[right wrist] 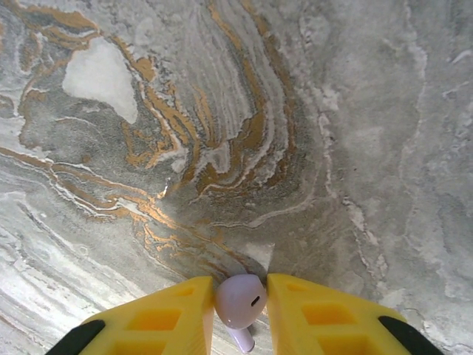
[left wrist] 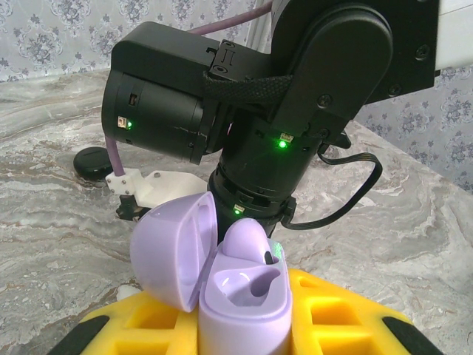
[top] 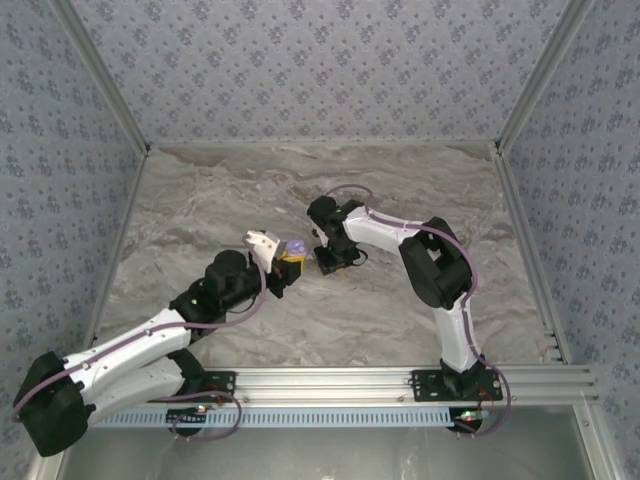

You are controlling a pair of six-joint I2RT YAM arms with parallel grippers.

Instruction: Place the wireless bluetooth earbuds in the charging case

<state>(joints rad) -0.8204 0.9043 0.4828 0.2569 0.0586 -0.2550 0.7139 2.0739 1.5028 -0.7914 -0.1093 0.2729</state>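
Observation:
My left gripper [left wrist: 240, 319] is shut on the pale lilac charging case [left wrist: 244, 303], which stands upright between the yellow fingers [left wrist: 336, 318]. Its lid [left wrist: 170, 248] is swung open to the left. One lilac earbud [left wrist: 251, 238] sits in the far slot and the near slot is hollow. From above, the case [top: 293, 247] lies mid-table with my right gripper [top: 330, 263] just to its right. In the right wrist view, the right gripper [right wrist: 240, 297] is shut on a second lilac earbud [right wrist: 238, 302], stem pointing to the bottom of the picture, just above the marble table [right wrist: 222, 148].
A black round puck [left wrist: 92, 161] lies on the table beyond the case, to the left. The right arm's black wrist [left wrist: 281, 111] and its cable [left wrist: 355, 192] stand close behind the case. Patterned walls [top: 320, 60] enclose the table on three sides.

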